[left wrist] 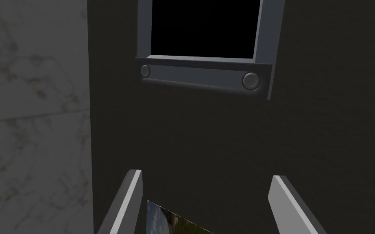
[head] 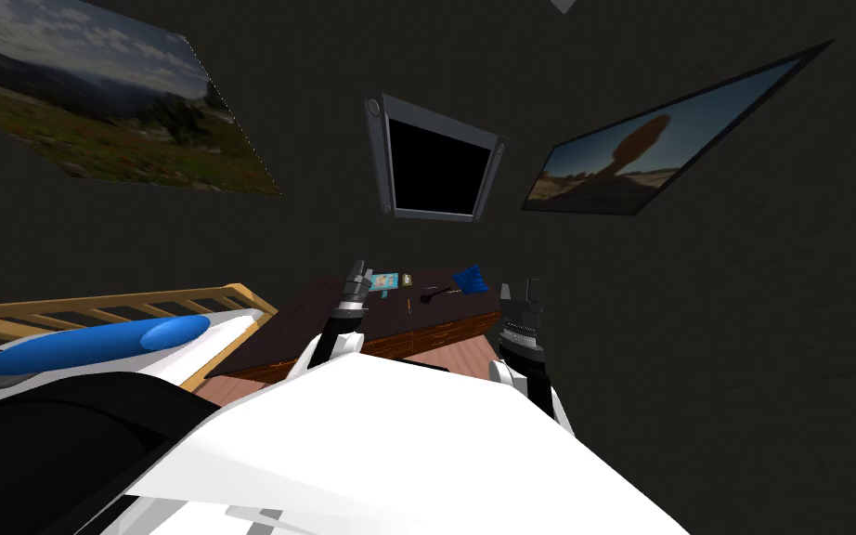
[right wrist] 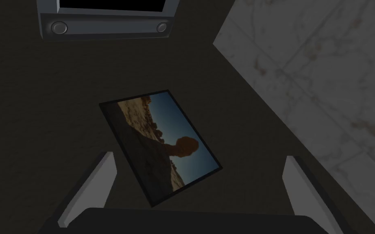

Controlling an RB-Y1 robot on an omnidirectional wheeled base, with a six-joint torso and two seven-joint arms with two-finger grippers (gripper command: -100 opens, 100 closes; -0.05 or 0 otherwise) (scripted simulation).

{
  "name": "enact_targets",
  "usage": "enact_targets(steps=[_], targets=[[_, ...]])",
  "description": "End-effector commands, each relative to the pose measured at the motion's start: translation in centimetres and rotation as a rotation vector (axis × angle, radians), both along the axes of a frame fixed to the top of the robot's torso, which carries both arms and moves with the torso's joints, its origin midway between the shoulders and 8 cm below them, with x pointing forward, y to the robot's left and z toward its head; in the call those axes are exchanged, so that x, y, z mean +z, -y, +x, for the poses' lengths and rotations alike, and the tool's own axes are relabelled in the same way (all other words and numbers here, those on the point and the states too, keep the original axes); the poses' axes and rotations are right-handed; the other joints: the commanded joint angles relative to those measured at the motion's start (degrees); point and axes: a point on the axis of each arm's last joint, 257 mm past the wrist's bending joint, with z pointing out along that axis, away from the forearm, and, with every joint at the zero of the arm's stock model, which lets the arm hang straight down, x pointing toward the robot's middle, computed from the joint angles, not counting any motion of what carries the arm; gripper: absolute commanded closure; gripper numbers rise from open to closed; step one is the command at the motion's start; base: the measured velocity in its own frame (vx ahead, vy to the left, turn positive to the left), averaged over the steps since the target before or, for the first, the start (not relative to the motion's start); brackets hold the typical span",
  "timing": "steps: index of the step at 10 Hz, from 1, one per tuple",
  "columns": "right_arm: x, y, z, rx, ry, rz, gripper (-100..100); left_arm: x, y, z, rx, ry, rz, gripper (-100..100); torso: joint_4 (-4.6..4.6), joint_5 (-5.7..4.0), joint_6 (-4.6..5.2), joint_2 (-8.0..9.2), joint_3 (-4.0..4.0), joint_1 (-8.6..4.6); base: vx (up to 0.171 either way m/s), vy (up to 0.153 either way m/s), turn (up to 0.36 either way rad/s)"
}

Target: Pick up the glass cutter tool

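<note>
Picking up: not started, as far as I can tell. No hand holds a thing.
Left hand point(head: 356, 275): up in the air over the left part of the counter point(head: 384, 318). Its fingers point(left wrist: 127, 199) are apart, with nothing between them.
Cutter point(head: 439, 293): I think it is the thin black tool with a round end, but it is too small to be sure. It lies flat on the counter, between the two hands and touching neither.
Right hand point(head: 520, 293): up in the air just past the counter's right end. Its fingers point(right wrist: 95, 185) are apart too, and it is empty.
Done: nothing yet, I would say.
Left to do: bring one hand down to the cutter, close on it and lift it.
Bed point(head: 138, 305): one, with a wood frame, left of the counter.
Pillows point(head: 101, 342): two, both blue, a long one and a shorter one, on the bed.
Counter: one, with a dark top.
Card point(head: 384, 281): one, light blue, near the left hand.
Grey bit point(head: 407, 279): one, tiny, just beside the card.
Stick point(head: 409, 303): one, thin and orange, left of the cutter.
Cutter: one.
Blue thing point(head: 471, 279): one, right of the cutter. I cannot tell what it is.
Hands: two, both open and both pointing up at the wall.
</note>
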Motion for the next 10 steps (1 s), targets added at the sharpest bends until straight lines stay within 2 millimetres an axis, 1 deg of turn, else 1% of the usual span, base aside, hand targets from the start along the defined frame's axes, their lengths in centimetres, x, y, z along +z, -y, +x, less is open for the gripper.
enact_targets(steps=[1, 3, 5, 8, 9, 10], targets=[[0.0, 0.0, 0.0, 0.0, 0.0, 0.0, 0, -0.7, 0.1, 0.5, -0.007, -0.024, 0.026, -100, 0.0, 0.0, 0.0, 0.0, 0.0, 0.0, -0.025, -0.013, -0.039], [0.0, 0.0, 0.0, 0.0, 0.0, 0.0, 0, -2.4, 0.1, 1.6, -0.012, -0.076, 0.067, -100, 0.03, -0.02, 0.01, 0.16, 0.09, -0.09, -0.068, -0.03, -0.056], [0.0, 0.0, 0.0, 0.0, 0.0, 0.0, 0, -4.7, -0.2, 3.0, -0.007, -0.145, 0.113, -100, 0.07, -0.02, 0.01, 0.31, 0.18, -0.11, -0.079, -0.037, -0.069], [0.0, 0.0, 0.0, 0.0, 0.0, 0.0, 0, -9.3, -1.2, 5.4, 0.017, -0.278, 0.19, -100, 0.06, -0.04, 0.01, 0.28, 0.16, -0.19, -0.081, -0.057, -0.089], [0.0, 0.0, 0.0, 0.0, 0.0, 0.0, 0, -9.4, -1.3, 5.5, 0.017, -0.28, 0.19, -100, 0.07, -0.05, 0.01, 0.32, 0.18, -0.24, -0.072, -0.039, -0.02], [0.0, 0.0, 0.0, 0.0, 0.0, 0.0, 0, -11.0, -1.7, 6.3, 0.027, -0.325, 0.219, -100, 0.07, -0.04, -0.01, 0.29, 0.17, -0.14, -0.063, -0.03, -0.062]])
